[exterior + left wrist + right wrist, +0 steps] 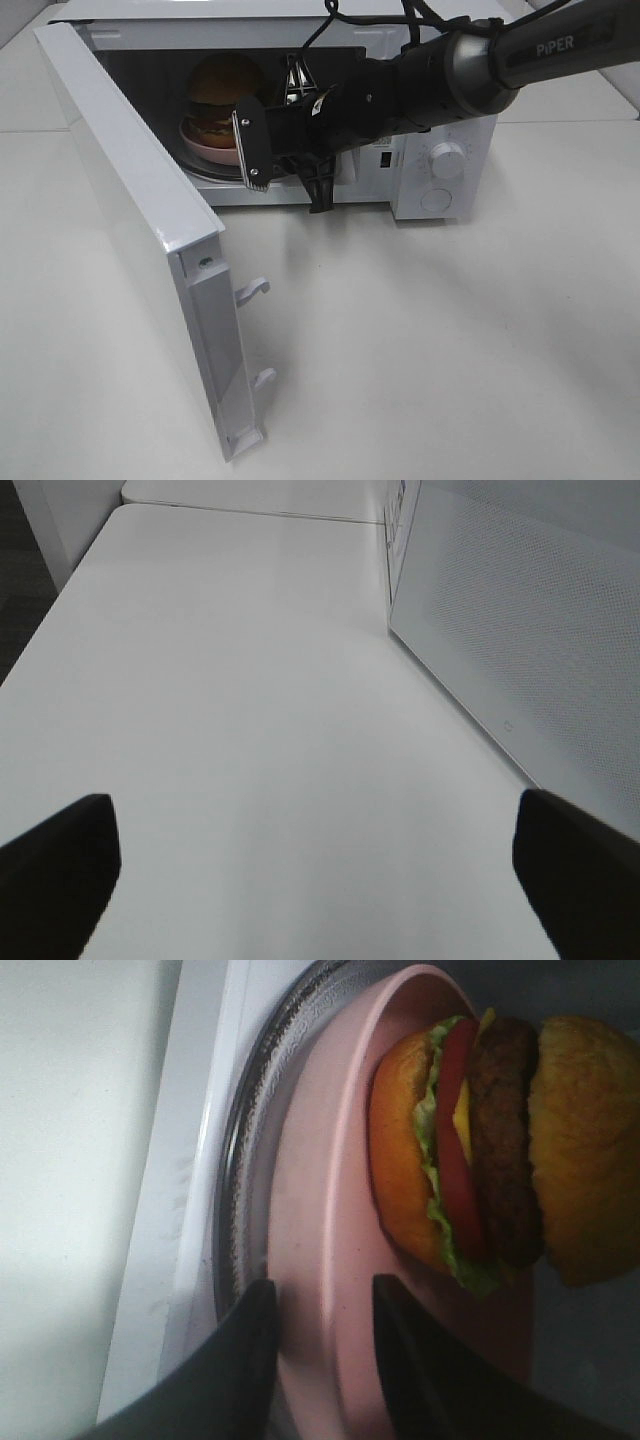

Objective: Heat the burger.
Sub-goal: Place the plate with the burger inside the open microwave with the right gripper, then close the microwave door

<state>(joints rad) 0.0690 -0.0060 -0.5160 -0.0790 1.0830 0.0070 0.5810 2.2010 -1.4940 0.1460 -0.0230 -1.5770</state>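
Observation:
The burger [225,85] stands on a pink plate [205,145] inside the open microwave [400,200]. Up close in the right wrist view, the burger [480,1150] shows its golden bun, dark patty, tomato, cheese and lettuce, and the plate [320,1210] rests on the glass turntable [240,1160]. My right gripper [285,165] reaches into the oven mouth. Its fingers straddle the plate's near rim with a gap between them, so the right gripper [315,1295] is open. My left gripper [315,810] hangs open over bare table with nothing between its fingers; the high view does not show it.
The microwave door [130,200] swings wide toward the front left, its latch hooks [252,290] sticking out. Two control knobs [447,158] sit on the oven's right panel. The door's perforated face [520,650] rises beside the left gripper. White table [450,350] lies in front.

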